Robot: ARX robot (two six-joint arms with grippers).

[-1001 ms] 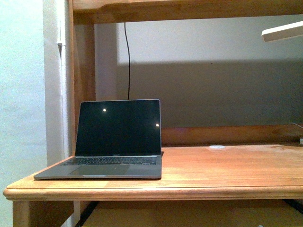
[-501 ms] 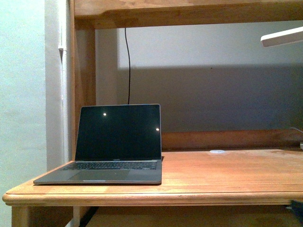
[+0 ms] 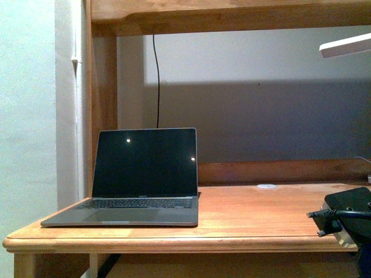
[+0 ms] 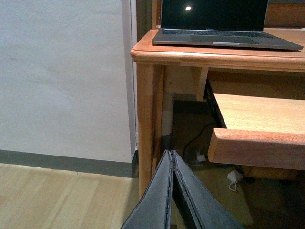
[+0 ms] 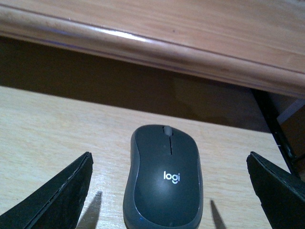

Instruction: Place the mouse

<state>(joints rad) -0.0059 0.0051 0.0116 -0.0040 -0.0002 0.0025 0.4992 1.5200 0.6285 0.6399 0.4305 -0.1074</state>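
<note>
Your right gripper [image 5: 169,160] is spread wide, its two dark fingers [image 5: 62,191] standing well apart from the mouse [image 5: 164,179] and touching nothing, so nothing is gripped yet. Taking the scroll-wheel end as 12 o'clock, the fingers sit out at the mouse's 9 and 3 o'clock, and the wheel end points toward the rounded front lip of the desk [image 5: 143,45]. The mouse, a dark grey Logi model, lies flat on a pale wooden board just under that lip, which I take to be the pull-out shelf [image 5: 47,124]. It is the only thing seen on that board, and no container proper shows in any view. In the front view the right arm [image 3: 351,214] shows at 4 o'clock, low beside the desk front. The open laptop [image 3: 145,174] sits at 8 o'clock, and a small white disc [image 3: 266,186] lies off at the laptop's 3 o'clock, near the back. Your left gripper [image 4: 170,155] is pressed together on nothing and hangs low, off the desk's corner. I judge you are at the pick-up, before the grasp. Ease forward until the fingers flank the mouse's waist and close gently on the smooth domed sides. Then lift out clear of the overhanging lip before going up to the bare wood at the laptop's 3 o'clock.
</note>
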